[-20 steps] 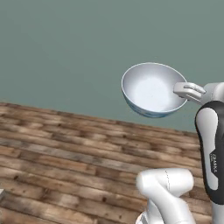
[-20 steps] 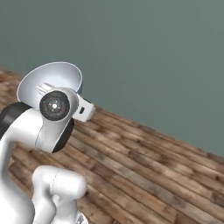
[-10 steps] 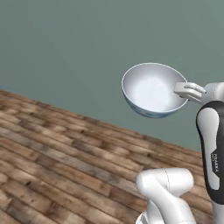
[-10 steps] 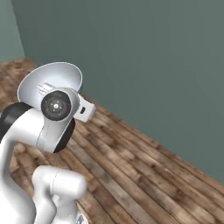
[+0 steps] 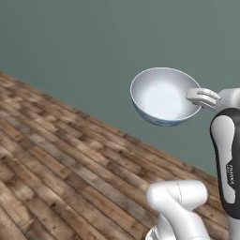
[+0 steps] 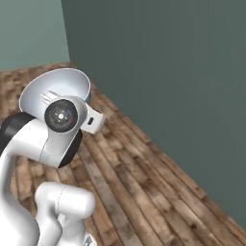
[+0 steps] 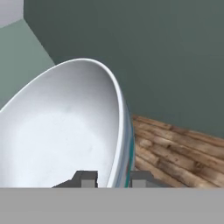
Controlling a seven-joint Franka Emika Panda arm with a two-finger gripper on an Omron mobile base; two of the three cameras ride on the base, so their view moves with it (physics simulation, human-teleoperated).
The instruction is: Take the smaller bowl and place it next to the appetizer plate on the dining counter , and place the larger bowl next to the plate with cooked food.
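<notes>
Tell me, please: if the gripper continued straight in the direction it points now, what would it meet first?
Probably the dark green wall. The gripper pinches the larger bowl by its rim; beyond lies the wall, though depth is unclear.

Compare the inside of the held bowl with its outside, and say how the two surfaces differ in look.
The deep round white bowl has a plain glossy white inside, while its outside shows a light blue-green band just below the rim in the hand view. The inside faces up and open in the left base view; the outside faces down toward the brown wooden plank floor. Both meet at the rim, which the two-finger gripper is clamped on, one fingertip on each surface.
</notes>
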